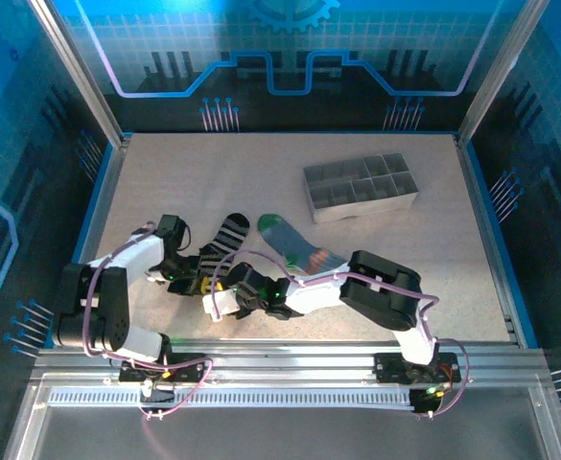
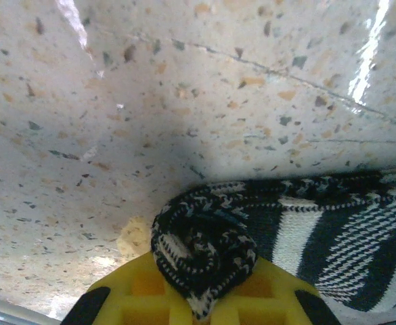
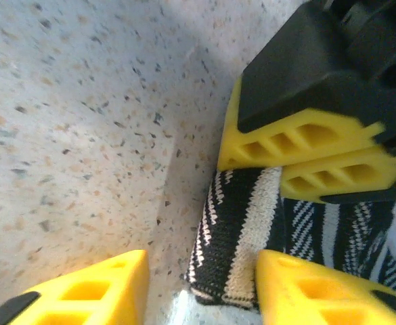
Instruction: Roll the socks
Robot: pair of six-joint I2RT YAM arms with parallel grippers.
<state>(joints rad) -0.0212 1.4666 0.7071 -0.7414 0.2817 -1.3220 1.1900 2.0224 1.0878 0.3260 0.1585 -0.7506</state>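
My left claw (image 3: pixel 313 159) pinches the rolled end of the black sock (image 2: pixel 333 237) so it can't unroll, near the front edge of the table (image 1: pixel 213 182). My right claw (image 3: pixel 201 284) is loose around it, ready to roll.

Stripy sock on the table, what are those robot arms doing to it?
The two arms are rolling up the soft black sock with thin white stripes. The left gripper is pinched shut on the sock's curled-up end. The right gripper is open, its yellow fingers on either side of the sock's edge. The blue-grey striped sock with a green toe lies flat beside them, not yet rolled. The grey divided tray sits further back.
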